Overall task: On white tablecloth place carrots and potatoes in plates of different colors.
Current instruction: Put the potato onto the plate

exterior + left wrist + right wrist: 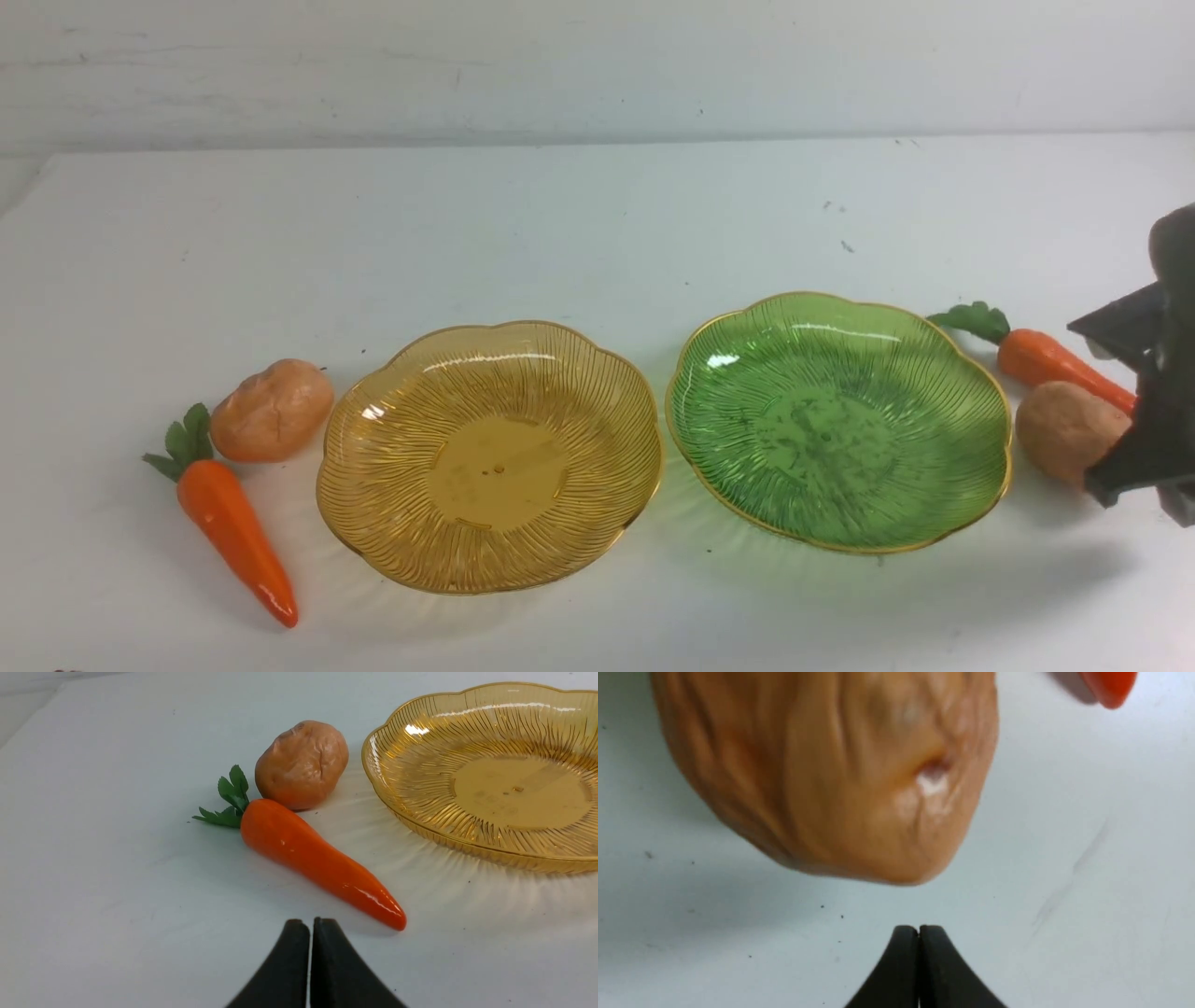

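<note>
On the white tablecloth (579, 224) lie an amber plate (392, 485) and a green plate (962, 439), both with nothing in them. Left of the amber plate rest a potato (271, 409) and a carrot (233, 532). Right of the green plate sit a second carrot (1055, 362) and a second potato (1064, 427). My right gripper (1106, 481) hangs at that potato's right side, shut and holding nothing; its tips (919, 928) stop just short of the potato (831, 770). My left gripper (310, 921) is shut too, held well above the table, away from the left carrot (317, 858).
A pale wall (597, 65) rises behind the table's far edge. The left potato (301, 763) lies against the carrot's leafy top, beside the amber plate (387, 779). The right carrot's tip (1111, 688) lies a short way from the right potato.
</note>
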